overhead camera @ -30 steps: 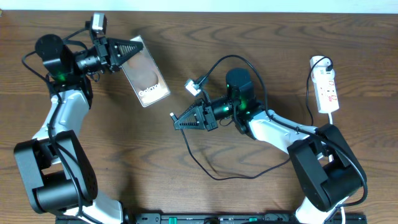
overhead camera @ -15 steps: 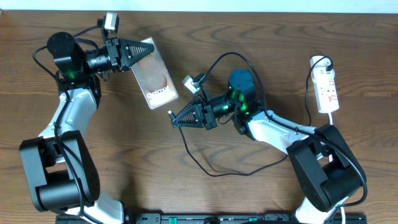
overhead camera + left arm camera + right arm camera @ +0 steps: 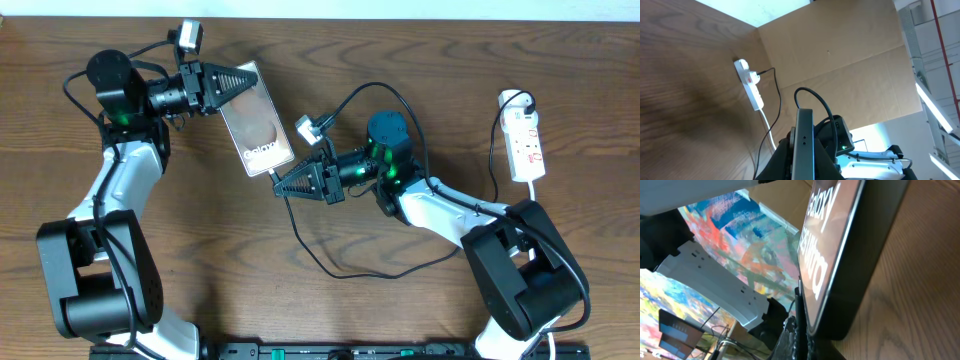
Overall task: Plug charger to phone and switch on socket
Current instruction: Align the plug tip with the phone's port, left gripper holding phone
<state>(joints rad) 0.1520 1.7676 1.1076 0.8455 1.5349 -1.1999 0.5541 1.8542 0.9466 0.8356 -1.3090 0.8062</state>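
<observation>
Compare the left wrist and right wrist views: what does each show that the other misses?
Only the left wrist view shows the socket with the charger plugged into it, and the right arm. Only the right wrist view shows the white Galaxy lettering on the phone. Both show the phone and the wooden table.

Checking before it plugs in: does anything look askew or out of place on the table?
Only the flat dark phone: the left tool pinches one end, so it sits diagonally rather than square. Nothing looks spilled or damaged.
</observation>
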